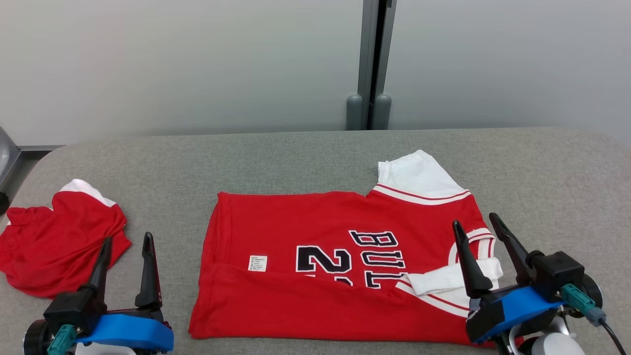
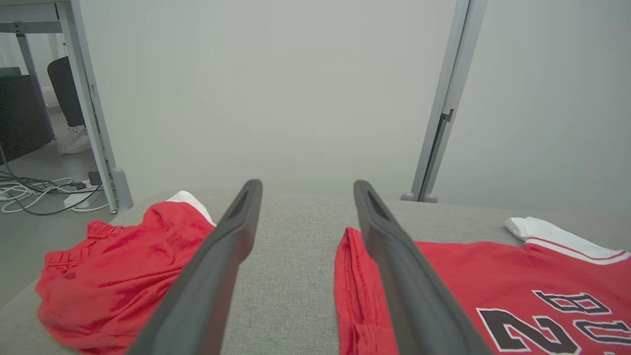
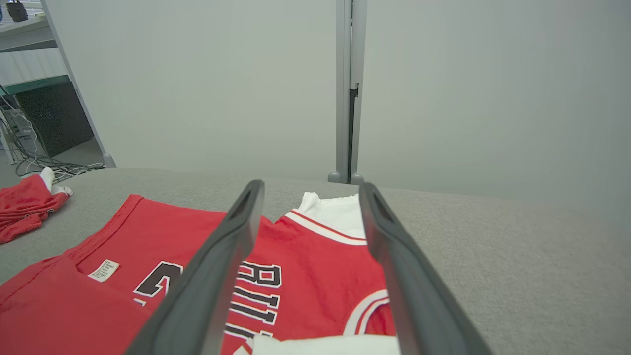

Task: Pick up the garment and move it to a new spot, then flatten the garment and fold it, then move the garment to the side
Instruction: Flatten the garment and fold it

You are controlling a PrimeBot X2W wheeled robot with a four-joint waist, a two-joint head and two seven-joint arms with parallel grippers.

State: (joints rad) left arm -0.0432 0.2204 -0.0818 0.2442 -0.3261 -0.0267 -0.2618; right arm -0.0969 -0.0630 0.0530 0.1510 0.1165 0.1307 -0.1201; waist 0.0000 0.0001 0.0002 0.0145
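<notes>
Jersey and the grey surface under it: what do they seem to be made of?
The jersey looks like a thin knit fabric, probably synthetic, matte: it creases softly and has stitched hems and a sewn-in label. The grey surface looks like matte woven or felt-like upholstery cloth, with a fine speckled weave.
</notes>
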